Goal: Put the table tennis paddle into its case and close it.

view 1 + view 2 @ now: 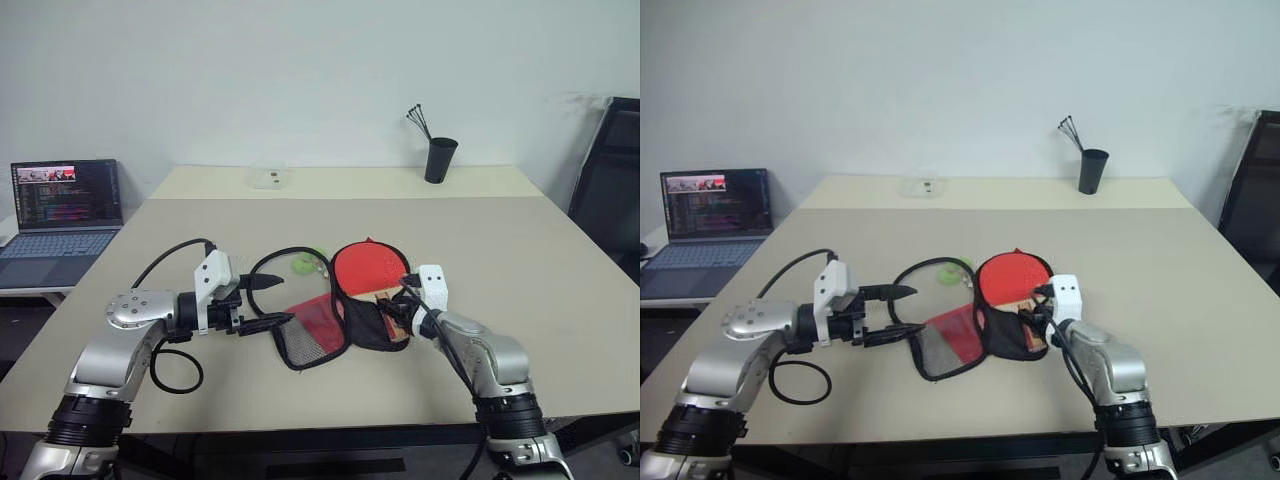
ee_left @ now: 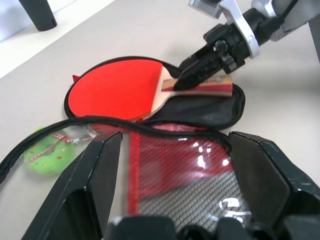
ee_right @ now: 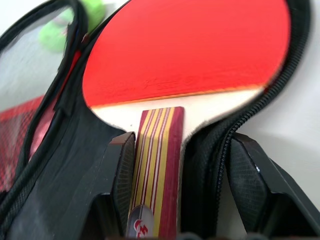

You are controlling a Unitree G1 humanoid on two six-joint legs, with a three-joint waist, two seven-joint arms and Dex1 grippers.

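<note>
right pincer (image 1: 400, 303) is at the paddle (image 1: 368, 268) handle, fingers straddling it with the striped wood between them. one finger looks to be against the wood, the other shows a gap past the case's zip edge, so not clamped yet; i'd call it parted, no longer closing, not a confirmed grip. left pincer (image 1: 890, 313) is released, fingers spread, hovering just beside the mesh flap, touching nothing.

location: paddle lies flat inside the opened case (image 1: 345, 320), near the middle of the tabletop (image 1: 520, 250), a bit toward the front edge. red blade sits on the black half of the case; the red mesh half is folded open beside it, toward the left edge.

orientation: long axis runs roughly front to back, skewed a little. blade points at the far edge, handle at the front edge, toward the right arm.

how i'd do this step:
- centre the handle between the fingers before closing, else the zip tape gets pinched along with the wood.
- push the blade fully into the rounded end of the case, so the rim clears the zipper all round.
- keep the paddle flat; lifting it will drag the soft shell.
- left pincer should pin or take the mesh flap edge, ready to fold it over.

green soft toy (image 2: 50, 152) lies close to the case's far-left side; keep the flap clear of it.
</note>
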